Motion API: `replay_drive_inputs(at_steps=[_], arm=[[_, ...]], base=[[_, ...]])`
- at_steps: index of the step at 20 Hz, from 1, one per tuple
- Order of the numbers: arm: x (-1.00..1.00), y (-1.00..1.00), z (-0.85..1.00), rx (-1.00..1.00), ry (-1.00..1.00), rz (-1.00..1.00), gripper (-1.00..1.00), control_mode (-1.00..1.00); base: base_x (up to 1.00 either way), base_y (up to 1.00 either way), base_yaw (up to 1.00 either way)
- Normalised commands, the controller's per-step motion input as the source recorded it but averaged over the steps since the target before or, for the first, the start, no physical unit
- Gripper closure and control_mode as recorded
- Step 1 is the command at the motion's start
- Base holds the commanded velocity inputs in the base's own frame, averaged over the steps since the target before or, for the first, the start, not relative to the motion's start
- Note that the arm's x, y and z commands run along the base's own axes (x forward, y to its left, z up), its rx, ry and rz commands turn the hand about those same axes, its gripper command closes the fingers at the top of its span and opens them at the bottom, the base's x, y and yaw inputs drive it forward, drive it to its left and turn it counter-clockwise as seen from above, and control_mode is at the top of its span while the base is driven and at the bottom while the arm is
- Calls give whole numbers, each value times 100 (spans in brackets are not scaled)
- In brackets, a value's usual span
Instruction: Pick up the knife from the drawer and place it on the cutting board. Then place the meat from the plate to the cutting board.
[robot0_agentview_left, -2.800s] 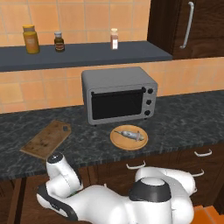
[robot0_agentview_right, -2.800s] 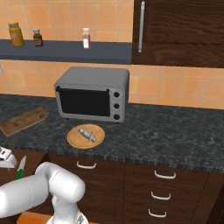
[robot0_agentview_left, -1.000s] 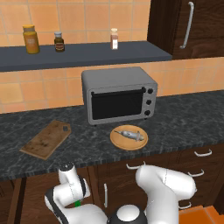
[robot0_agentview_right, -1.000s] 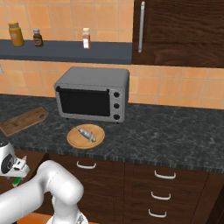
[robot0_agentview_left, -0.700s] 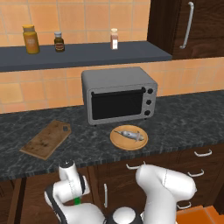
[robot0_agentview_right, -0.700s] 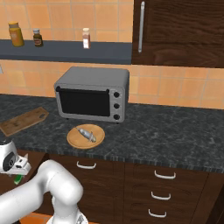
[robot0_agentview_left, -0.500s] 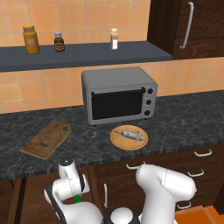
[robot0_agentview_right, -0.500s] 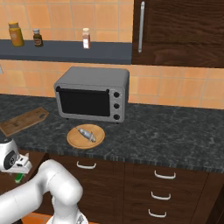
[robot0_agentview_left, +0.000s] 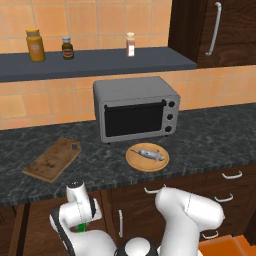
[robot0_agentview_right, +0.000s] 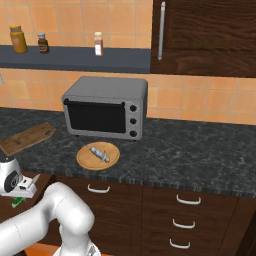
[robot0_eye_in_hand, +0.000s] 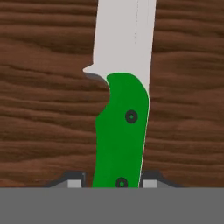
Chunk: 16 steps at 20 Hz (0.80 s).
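In the hand view the knife (robot0_eye_in_hand: 120, 131) lies on the drawer (robot0_eye_in_hand: 43, 109) floor at centre frame. The gripper (robot0_eye_in_hand: 113, 180) fingertips (robot0_eye_in_hand: 74, 181) sit tight against both sides of its green handle, apparently gripping it.

arm shell: glossy white, rounded bulbous links, smooth with no visible cables or screws
joints: dark grey to black bands between the white segments; a round dark cap on the wrist disc in the right base view
wrist: short white cylinder with a flat top in the left base view
hand block: white, boxy, with a small angled grey-white piece at its side in the right base view
tool (robot0_eye_in_hand: 114, 183): two small fingertips (robot0_eye_in_hand: 73, 181), dark grey with lighter grey inner pads, blocky and slightly tapered
floor: orange area at the lower right of the left base view; thin orange strip at the bottom of the right base view
markings: none legible
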Motion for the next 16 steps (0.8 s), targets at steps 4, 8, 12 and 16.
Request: replay_drive_inputs(at_steps=[4,8,12,16], arm=[[-47,0,16,0,0,1,100,-100],[-91,1,72,0,-5,6,100,-100],[-75,6,99,0,0,10,100,-100],[-49,4,100,0,0,14,100,-100]], base=[[0,0,0],[0,0,0],[0,0,0],[0,0,0]])
